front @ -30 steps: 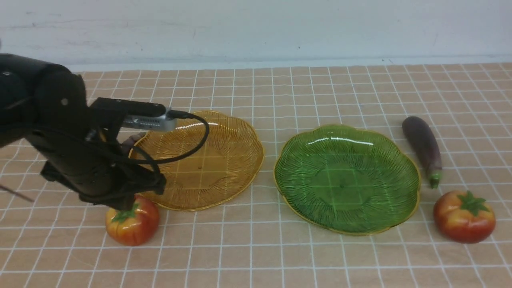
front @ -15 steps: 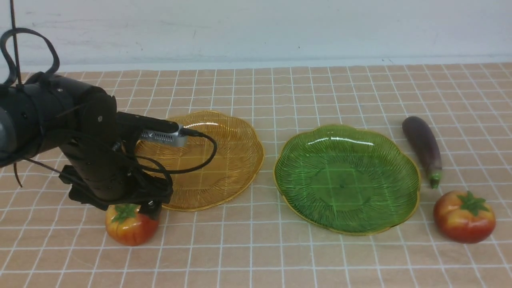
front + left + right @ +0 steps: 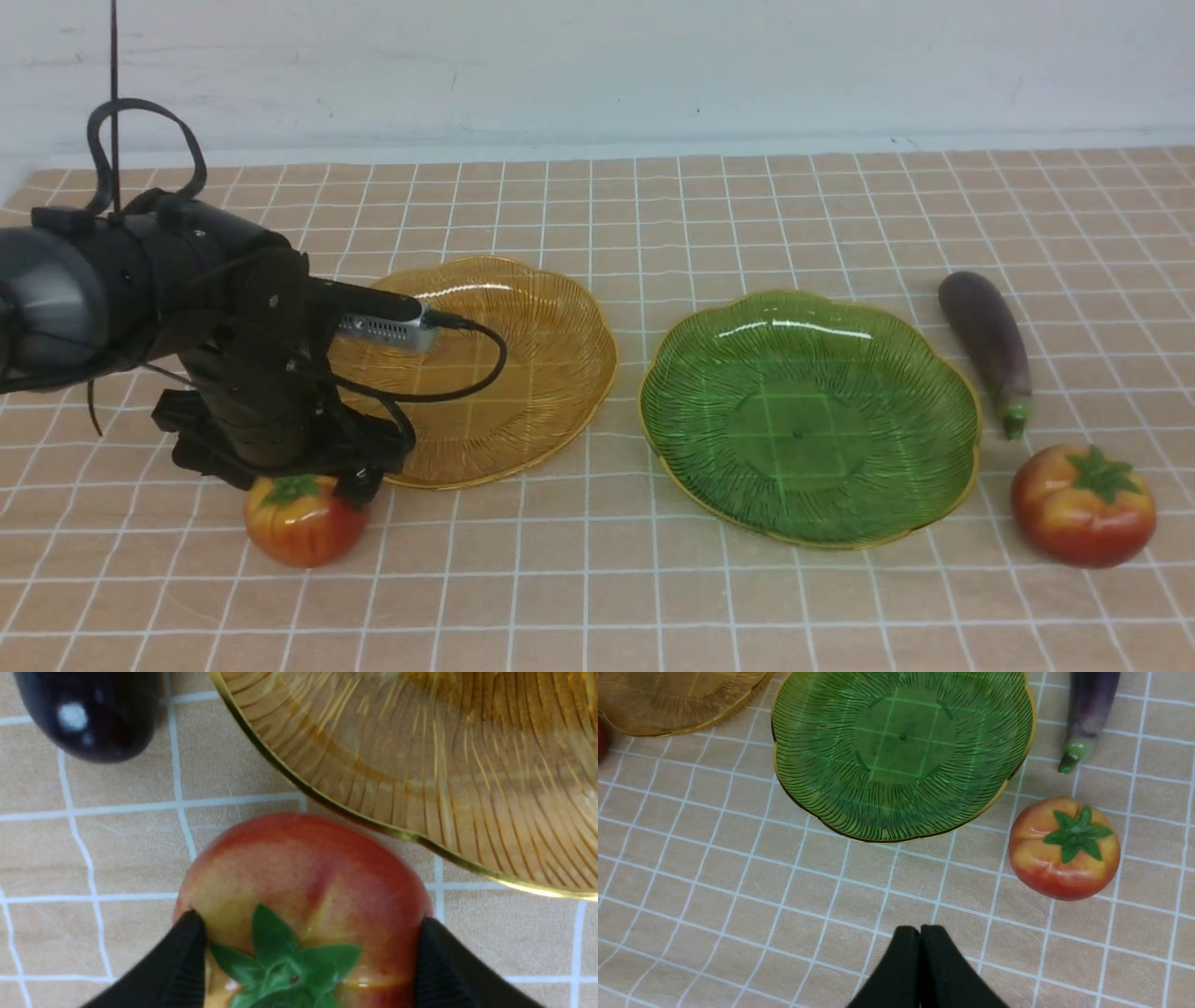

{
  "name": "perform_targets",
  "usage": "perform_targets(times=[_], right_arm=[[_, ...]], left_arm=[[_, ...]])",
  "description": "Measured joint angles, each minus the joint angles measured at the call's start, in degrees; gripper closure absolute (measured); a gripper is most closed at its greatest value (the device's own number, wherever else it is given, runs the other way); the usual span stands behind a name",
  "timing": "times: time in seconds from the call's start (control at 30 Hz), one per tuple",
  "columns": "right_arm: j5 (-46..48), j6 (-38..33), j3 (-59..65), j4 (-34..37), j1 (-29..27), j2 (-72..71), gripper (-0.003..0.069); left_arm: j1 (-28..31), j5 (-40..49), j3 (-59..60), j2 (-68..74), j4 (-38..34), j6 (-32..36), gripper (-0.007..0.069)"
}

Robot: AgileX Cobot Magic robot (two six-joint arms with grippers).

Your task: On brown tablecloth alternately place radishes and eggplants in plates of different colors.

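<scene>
Radish [image 3: 303,868], near left | directly under my left hand [image 3: 308,920], spread wide astride it, nothing lifted | amber plate [image 3: 523,373] just far-right of it | my right hand [image 3: 920,933] closed, empty.

The left wrist view is showing only the rounded end of the left eggplant [image 3: 88,714]; the picture's edge is cutting off the rest, along with most of the amber plate [image 3: 420,765] and part of the left radish [image 3: 299,872]. In the front view, the left arm [image 3: 233,373] is hiding that eggplant entirely near the surface's left edge and masking the plate's left rim. The left pincer [image 3: 306,926] is flanking the radish, but whether its fingers [image 3: 187,961] are pressing it is proving unclear. In the right wrist view, the right eggplant [image 3: 1092,704] and the right pincer [image 3: 920,929] are running off the frame.
</scene>
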Motion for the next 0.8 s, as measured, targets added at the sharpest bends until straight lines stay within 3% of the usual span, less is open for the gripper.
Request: perform_targets(times=[0.43,0.6,0.8], right_arm=[[0.0,-0.11,0.0,0.0,0.0,0.0,0.0676],[0.0,-0.11,0.0,0.12,0.0,0.0,0.0676],[0.0,-0.11,0.0,0.1,0.0,0.0,0.0676]], left_arm=[[0.46,7.22,-0.19,-9.93,-1.23,-0.07,0.0216],[0.48,1.43,-2.07,-12.47,-5.46,1.71,0.0217],[0.4,-8.72,-4.58,-6.95,-13.26,9.12,0.0217]])
